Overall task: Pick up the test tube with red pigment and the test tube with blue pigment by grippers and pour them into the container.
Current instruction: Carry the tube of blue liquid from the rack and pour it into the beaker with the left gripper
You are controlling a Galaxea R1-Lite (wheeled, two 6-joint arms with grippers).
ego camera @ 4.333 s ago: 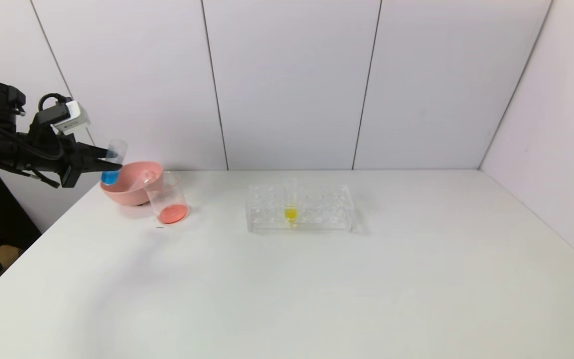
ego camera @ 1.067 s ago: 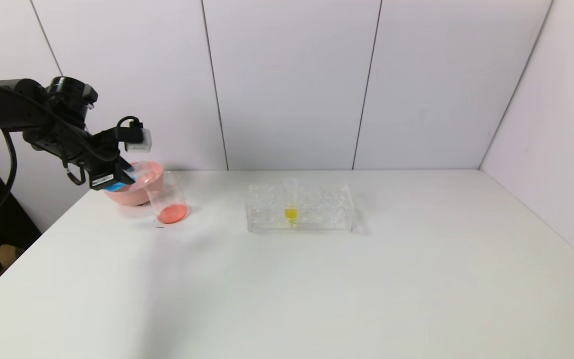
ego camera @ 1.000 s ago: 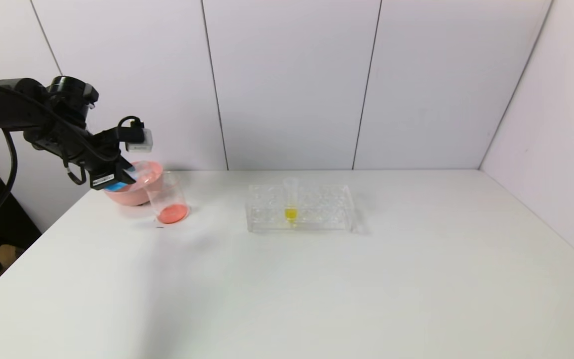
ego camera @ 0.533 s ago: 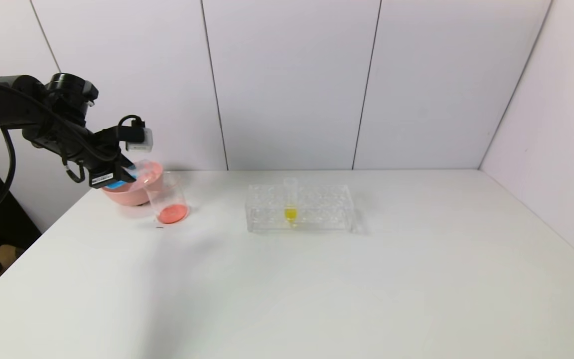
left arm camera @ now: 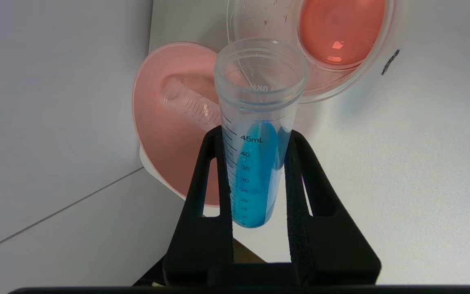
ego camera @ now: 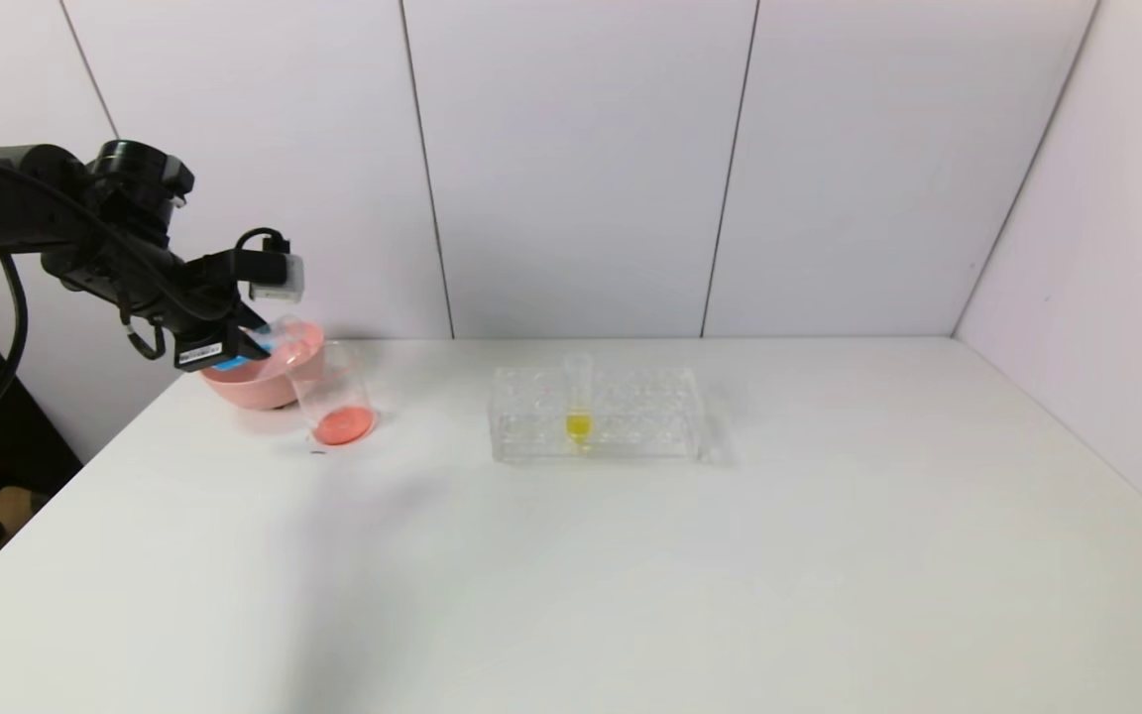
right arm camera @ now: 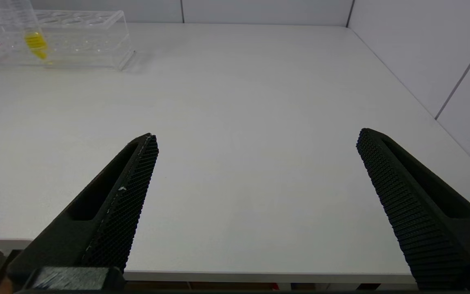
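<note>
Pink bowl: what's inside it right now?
In the pink bowl lies one empty clear tube on its side. The blue test tube in the left gripper covers the bowl's near part.

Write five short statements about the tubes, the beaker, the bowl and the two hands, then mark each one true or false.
1. The left hand grips the test tube with blue pigment. True.
2. The container holds blue liquid. False: the liquid at its bottom is orange-red.
3. An emptied tube lies in the pink bowl. True.
4. The rack holds no tubes. False: a yellow-liquid tube stands in it.
5. The right hand holds a tube. False: it is open and empty above the table.
</note>
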